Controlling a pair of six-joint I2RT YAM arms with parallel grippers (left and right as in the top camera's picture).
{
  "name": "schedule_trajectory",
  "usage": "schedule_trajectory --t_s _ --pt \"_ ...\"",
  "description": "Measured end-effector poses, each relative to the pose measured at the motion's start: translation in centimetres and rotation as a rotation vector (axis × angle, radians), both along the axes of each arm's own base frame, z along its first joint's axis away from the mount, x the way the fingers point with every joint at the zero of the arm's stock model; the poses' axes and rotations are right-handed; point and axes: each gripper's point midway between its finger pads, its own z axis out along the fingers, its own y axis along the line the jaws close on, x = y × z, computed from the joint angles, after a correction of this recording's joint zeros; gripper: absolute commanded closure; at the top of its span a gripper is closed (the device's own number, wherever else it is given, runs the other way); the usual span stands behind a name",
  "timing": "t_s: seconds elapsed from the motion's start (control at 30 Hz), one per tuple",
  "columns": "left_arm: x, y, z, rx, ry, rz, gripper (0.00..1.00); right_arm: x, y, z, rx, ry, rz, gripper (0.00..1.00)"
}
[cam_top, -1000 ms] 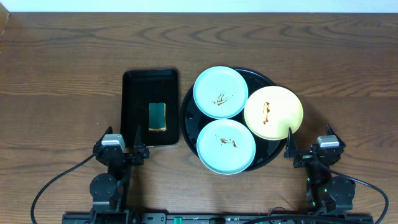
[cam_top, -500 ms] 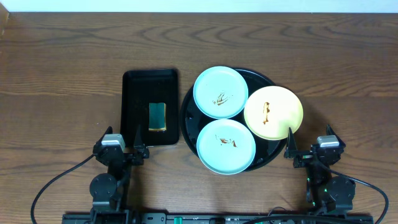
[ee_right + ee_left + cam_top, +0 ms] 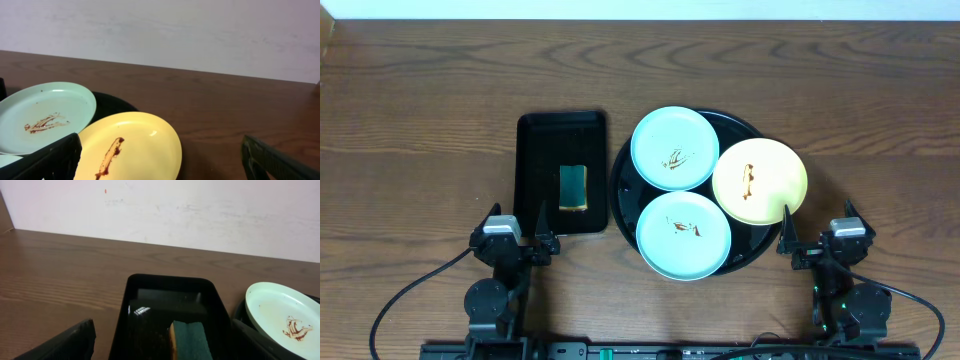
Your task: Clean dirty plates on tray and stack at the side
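Three plates lie on the round black tray (image 3: pixel 748 124): a mint-blue plate (image 3: pixel 674 148) at the back left, a second mint-blue plate (image 3: pixel 684 235) at the front, and a yellow plate (image 3: pixel 760 180) at the right. Each has a brown sauce smear. My left gripper (image 3: pixel 513 232) is open near the front table edge, just before the rectangular tray. My right gripper (image 3: pixel 817 230) is open just right of the round tray. The right wrist view shows the yellow plate (image 3: pixel 131 150) between its fingers and a mint plate (image 3: pixel 45 116) beyond. The left wrist view shows a mint plate (image 3: pixel 280 310).
A smaller rectangular black tray (image 3: pixel 538 140) left of the round tray holds a green and yellow sponge (image 3: pixel 574 187), also in the left wrist view (image 3: pixel 191 339). Bare wooden table lies on both sides. A pale wall stands behind the table.
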Motion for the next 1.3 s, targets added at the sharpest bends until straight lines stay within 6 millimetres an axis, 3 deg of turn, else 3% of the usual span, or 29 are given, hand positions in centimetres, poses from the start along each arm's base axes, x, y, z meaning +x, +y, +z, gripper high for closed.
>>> schedule_trajectory --t_s 1.3 --pt "0.00 0.00 -0.02 0.000 0.001 0.000 0.16 0.00 0.33 0.39 0.002 -0.016 0.019 0.01"
